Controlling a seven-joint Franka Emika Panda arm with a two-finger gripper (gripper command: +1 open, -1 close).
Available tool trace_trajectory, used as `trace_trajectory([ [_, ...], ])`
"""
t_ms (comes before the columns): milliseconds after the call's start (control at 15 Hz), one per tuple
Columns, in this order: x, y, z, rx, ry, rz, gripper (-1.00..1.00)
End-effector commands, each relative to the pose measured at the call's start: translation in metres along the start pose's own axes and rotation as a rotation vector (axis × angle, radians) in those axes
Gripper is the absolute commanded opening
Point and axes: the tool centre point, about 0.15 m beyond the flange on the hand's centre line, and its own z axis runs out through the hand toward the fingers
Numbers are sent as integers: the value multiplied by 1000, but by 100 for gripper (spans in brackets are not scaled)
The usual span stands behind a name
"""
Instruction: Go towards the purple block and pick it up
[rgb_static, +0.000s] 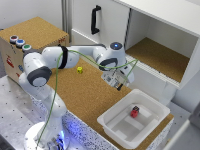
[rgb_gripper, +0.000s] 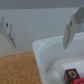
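Note:
The purple block (rgb_static: 135, 111) is a tiny purple cube inside the white tray (rgb_static: 150, 98), at the exterior view's lower right. It also shows in the wrist view (rgb_gripper: 71, 75), lying in the tray (rgb_gripper: 46, 54) near the picture's edge. My gripper (rgb_static: 119, 85) hangs above the cork table just beyond the tray's far rim, apart from the block. In the wrist view the gripper (rgb_gripper: 39, 36) is open and empty, with its fingers (rgb_gripper: 71, 30) spread wide.
A tiny yellow cube (rgb_static: 79, 70) lies on the cork table (rgb_static: 85, 92) behind the arm. A cork-topped box with coloured buttons (rgb_static: 20, 43) stands at the exterior view's left. A white cabinet with an open compartment (rgb_static: 157, 55) is behind the tray.

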Motion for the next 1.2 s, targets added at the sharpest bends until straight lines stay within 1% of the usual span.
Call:
trace_trajectory([
  [0,7,53,28,79,-86,-101,100],
  [67,11,61,38,100,-89,-123,100],
  [133,14,67,43,105,-84,-145,100],
  [200,16,73,46,126,-75,-174,100],
  [333,21,88,54,167,-80,-208,100],
  [400,25,97,60,195,-91,-246,100],
  [533,29,108,73,225,-120,-299,100],
  [600,29,113,80,230,-128,-319,100],
  [933,18,118,112,206,-145,-422,100],
  [1000,13,115,121,200,-159,-447,100],
  [1133,3,109,135,168,-169,-489,100],
])
